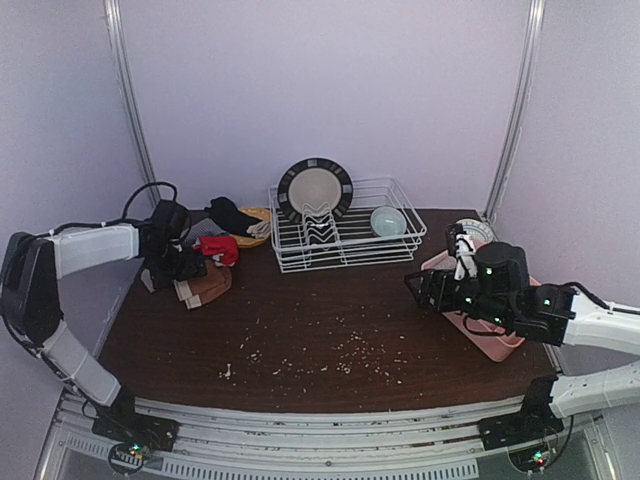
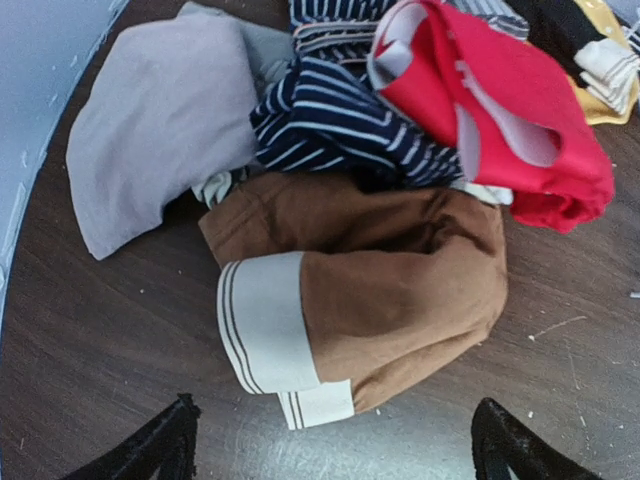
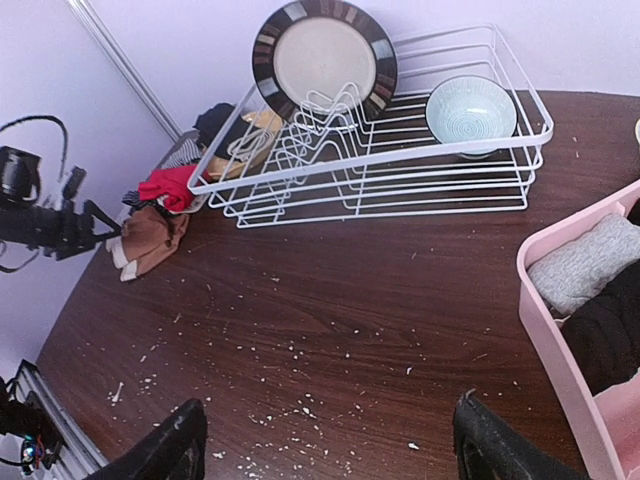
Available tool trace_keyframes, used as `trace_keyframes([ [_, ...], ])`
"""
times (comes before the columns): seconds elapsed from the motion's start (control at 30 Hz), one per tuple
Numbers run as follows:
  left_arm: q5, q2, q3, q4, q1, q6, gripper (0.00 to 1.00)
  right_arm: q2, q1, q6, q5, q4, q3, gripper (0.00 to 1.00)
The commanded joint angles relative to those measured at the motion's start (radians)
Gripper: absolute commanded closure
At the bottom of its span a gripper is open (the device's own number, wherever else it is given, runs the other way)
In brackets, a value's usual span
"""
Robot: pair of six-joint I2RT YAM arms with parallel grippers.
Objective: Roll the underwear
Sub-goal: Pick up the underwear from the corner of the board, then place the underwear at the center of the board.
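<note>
The underwear (image 1: 205,285) lies in a loose heap at the far left corner of the table (image 1: 330,330). Nearest the left gripper (image 2: 335,418) is a brown pair (image 2: 410,290) — folded over, its white waistband with thin dark stripes turned outward. Behind it sit a navy striped piece (image 2: 340,130), a red pair (image 2: 510,120) showing pale lining, and a flat grey piece (image 2: 160,140). The left gripper hovers by the brown pair, fingers spread wide, empty. The right gripper (image 3: 328,412) is likewise open, holding nothing, beside the pink tray (image 3: 535,290) — a grey roll (image 3: 585,262) and a black roll (image 3: 610,335) lie inside.
</note>
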Motion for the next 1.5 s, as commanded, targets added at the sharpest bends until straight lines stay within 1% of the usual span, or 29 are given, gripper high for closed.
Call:
trace_keyframes([
  [0.0, 0.054, 0.052, -0.022, 0.033, 0.068, -0.077, 0.08, -0.107, 0.007, -0.015, -0.004, -0.041, -0.019, 0.18],
  [0.17, 0.147, 0.093, -0.125, 0.158, 0.089, -0.113, 0.10, -0.207, 0.007, -0.024, 0.022, -0.092, -0.022, 0.18],
  [0.2, 0.160, 0.119, -0.125, 0.173, 0.094, -0.110, 0.11, -0.222, 0.007, -0.026, 0.026, -0.100, -0.021, 0.18],
  [0.27, 0.191, 0.153, -0.127, 0.216, 0.100, -0.103, 0.21, -0.248, 0.008, -0.026, 0.031, -0.116, -0.014, 0.18],
  [0.33, 0.216, 0.170, -0.133, 0.266, 0.109, -0.099, 0.32, -0.271, 0.007, -0.024, 0.027, -0.138, 0.003, 0.18],
  [0.43, 0.213, 0.149, -0.135, 0.291, 0.113, -0.084, 0.64, -0.310, 0.008, -0.024, 0.027, -0.172, 0.024, 0.19],
  [0.5, 0.182, 0.080, -0.147, 0.285, 0.113, -0.074, 0.87, -0.329, 0.010, -0.026, 0.030, -0.189, 0.031, 0.20],
  [0.53, 0.163, 0.031, -0.159, 0.279, 0.112, -0.068, 0.97, -0.337, 0.009, -0.027, 0.036, -0.193, 0.030, 0.20],
  [0.57, 0.148, -0.023, -0.171, 0.270, 0.112, -0.061, 1.00, -0.342, 0.009, -0.029, 0.041, -0.198, 0.028, 0.20],
  [0.67, 0.120, -0.217, -0.191, 0.205, 0.096, -0.043, 1.00, -0.345, 0.009, -0.037, 0.062, -0.202, 0.020, 0.20],
  [0.77, 0.095, -0.382, -0.160, 0.118, 0.020, 0.016, 1.00, -0.342, 0.009, -0.047, 0.072, -0.190, 0.010, 0.20],
  [0.83, 0.097, -0.446, -0.090, 0.059, -0.098, 0.042, 1.00, -0.332, 0.011, -0.056, 0.073, -0.180, 0.013, 0.20],
  [0.9, 0.112, -0.455, 0.013, 0.009, -0.247, 0.037, 1.00, -0.310, 0.011, -0.067, 0.065, -0.175, 0.025, 0.20],
  [0.97, 0.119, -0.414, 0.096, -0.014, -0.431, 0.010, 1.00, -0.286, 0.012, -0.074, 0.062, -0.171, 0.037, 0.20],
  [1.03, 0.127, -0.358, 0.142, -0.007, -0.580, -0.010, 1.00, -0.262, 0.012, -0.075, 0.054, -0.173, 0.048, 0.20],
  [1.07, 0.131, -0.331, 0.153, -0.007, -0.634, -0.014, 1.00, -0.250, 0.011, -0.076, 0.050, -0.174, 0.050, 0.20],
  [1.1, 0.130, -0.311, 0.154, -0.015, -0.672, -0.025, 0.80, -0.235, 0.011, -0.075, 0.045, -0.179, 0.050, 0.19],
  [1.13, 0.126, -0.302, 0.144, -0.033, -0.686, -0.049, 0.50, -0.220, 0.011, -0.070, 0.043, -0.194, 0.054, 0.19],
  [1.17, 0.118, -0.310, 0.113, -0.042, -0.688, -0.062, 0.09, -0.205, 0.010, -0.067, 0.041, -0.214, 0.060, 0.19],
  [1.2, 0.088, -0.334, 0.073, -0.043, -0.688, -0.069, 0.03, -0.190, 0.011, -0.065, 0.037, -0.231, 0.064, 0.18],
  [1.27, 0.032, -0.413, -0.020, -0.038, -0.687, -0.083, 0.02, -0.166, 0.011, -0.061, 0.025, -0.263, 0.068, 0.17],
  [1.37, 0.005, -0.517, -0.140, -0.013, -0.680, -0.090, 0.02, -0.132, 0.013, -0.061, -0.019, -0.270, 0.057, 0.16],
  [1.47, 0.007, -0.540, -0.212, 0.000, -0.679, -0.109, 0.02, -0.067, 0.013, -0.057, -0.091, -0.239, 0.045, 0.17],
])
